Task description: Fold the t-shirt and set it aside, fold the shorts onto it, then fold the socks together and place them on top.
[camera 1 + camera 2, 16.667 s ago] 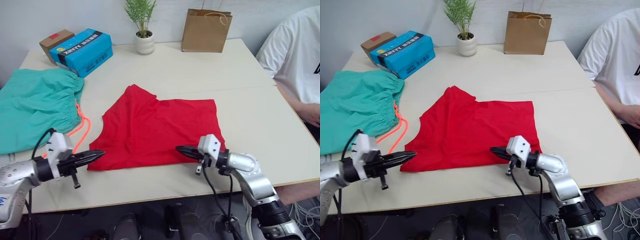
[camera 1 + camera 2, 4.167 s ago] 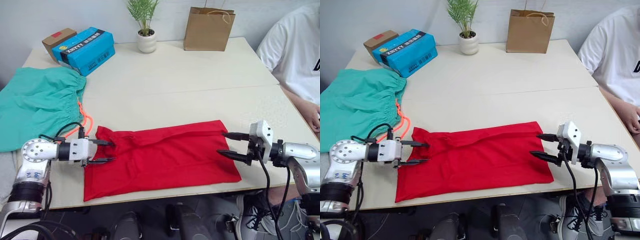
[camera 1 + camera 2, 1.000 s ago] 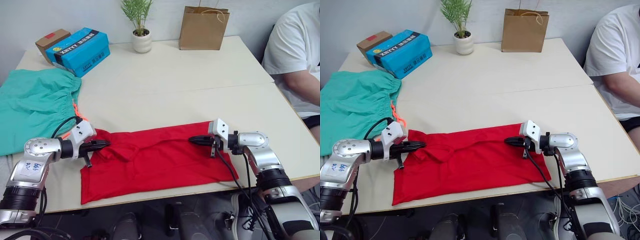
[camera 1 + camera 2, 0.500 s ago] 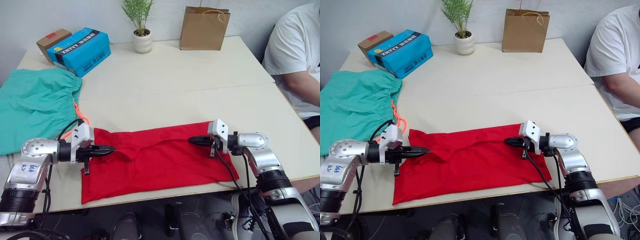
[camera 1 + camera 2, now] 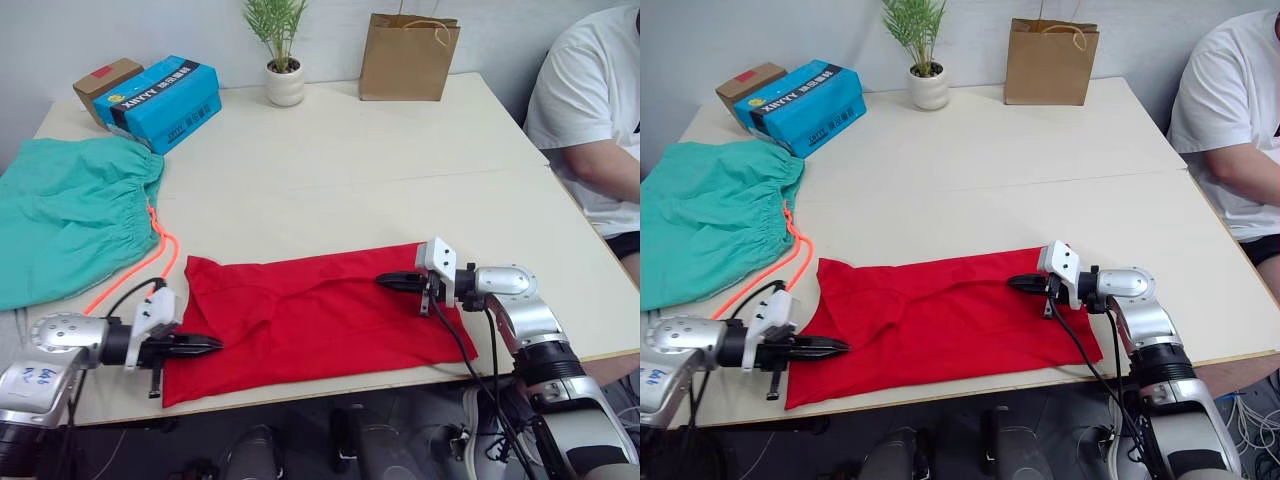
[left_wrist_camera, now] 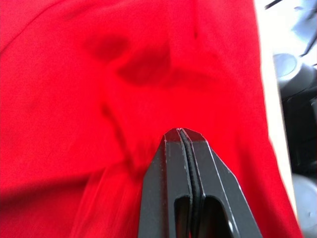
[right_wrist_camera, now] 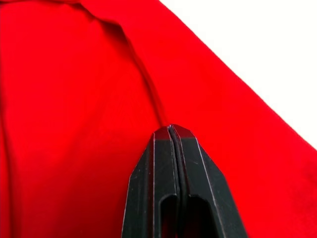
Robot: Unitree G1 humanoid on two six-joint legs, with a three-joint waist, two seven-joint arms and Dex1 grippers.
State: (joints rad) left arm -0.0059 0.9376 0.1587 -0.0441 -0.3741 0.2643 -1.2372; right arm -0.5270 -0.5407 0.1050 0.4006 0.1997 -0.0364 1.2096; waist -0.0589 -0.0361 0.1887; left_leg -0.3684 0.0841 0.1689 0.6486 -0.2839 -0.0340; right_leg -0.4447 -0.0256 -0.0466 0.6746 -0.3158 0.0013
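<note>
I am in the first step, folding the t-shirt [image 5: 310, 312]. It lies as a long red band along the front edge of the bench [image 5: 400, 150], already folded once in its length. My left gripper [image 5: 208, 343] is low over the shirt's front left corner with its two fingers pressed together; I see no cloth between them in the wrist view. My right gripper [image 5: 385, 282] is over the right part of the shirt, near its back edge, fingers also pressed together with nothing pinched, as far as I can see.

The shorts [image 5: 70, 215] wait at the left edge of the bench, spread out, the orange drawstring [image 5: 135, 270] running toward the shirt. I do not find the socks.

I judge the next move is to keep smoothing the shirt with both grippers shut, then open both, take one short end of the band, and carry it over to the other end.
</note>
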